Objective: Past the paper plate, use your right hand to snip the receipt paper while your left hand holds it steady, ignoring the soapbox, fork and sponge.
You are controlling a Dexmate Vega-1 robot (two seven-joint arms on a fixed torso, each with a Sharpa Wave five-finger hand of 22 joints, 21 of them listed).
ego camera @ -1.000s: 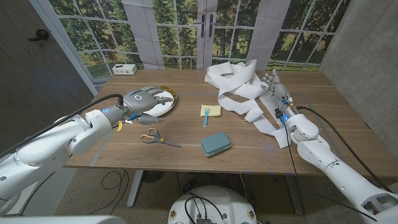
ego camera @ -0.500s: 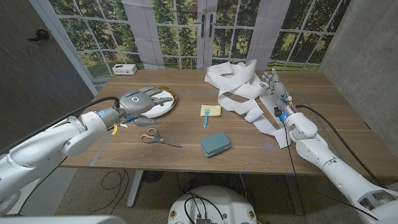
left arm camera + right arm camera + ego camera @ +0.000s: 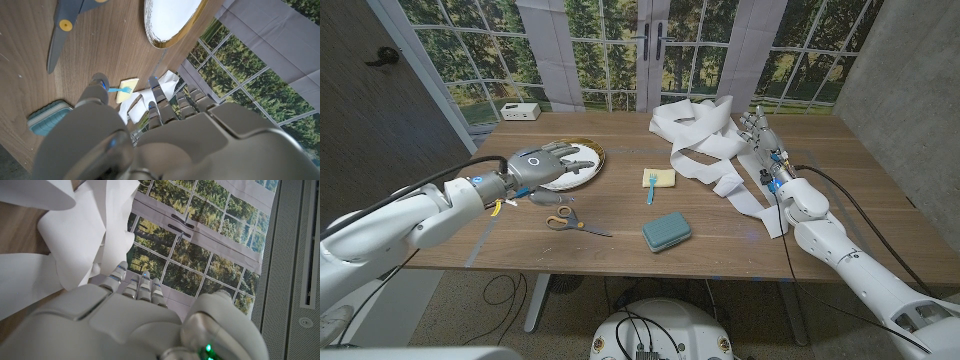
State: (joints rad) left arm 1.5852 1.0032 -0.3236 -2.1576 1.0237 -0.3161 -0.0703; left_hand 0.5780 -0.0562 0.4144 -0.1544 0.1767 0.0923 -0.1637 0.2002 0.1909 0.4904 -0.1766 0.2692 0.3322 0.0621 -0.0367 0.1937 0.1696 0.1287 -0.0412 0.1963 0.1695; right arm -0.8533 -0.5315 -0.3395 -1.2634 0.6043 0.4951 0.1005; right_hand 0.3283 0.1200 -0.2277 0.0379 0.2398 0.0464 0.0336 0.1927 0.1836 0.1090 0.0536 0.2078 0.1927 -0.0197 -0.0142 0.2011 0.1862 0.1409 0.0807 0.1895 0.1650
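Note:
The white receipt paper [image 3: 704, 140] lies in a loose tangled pile at the far right of the table, with a strip trailing toward the front edge. My right hand [image 3: 758, 136] stands just beside the pile, fingers straight and apart, holding nothing; the paper [image 3: 82, 235] shows beyond the hand [image 3: 130, 320]. Orange-handled scissors [image 3: 570, 222] lie on the wood near the front left. My left hand [image 3: 548, 161] hovers over the near edge of the paper plate [image 3: 582, 172], fingers spread and empty. In the left wrist view the scissors [image 3: 67, 15] and plate [image 3: 170, 20] lie past that hand [image 3: 165, 140].
A blue fork [image 3: 650, 185] rests on a yellow sponge [image 3: 661, 178] mid-table. A teal soapbox [image 3: 666, 231] sits near the front edge. A small white box [image 3: 520, 111] stands at the back left corner. Windows run behind the table.
My left forearm has shifted slightly while the hand stays over the plate's near edge. The right hand has barely moved beside the paper.

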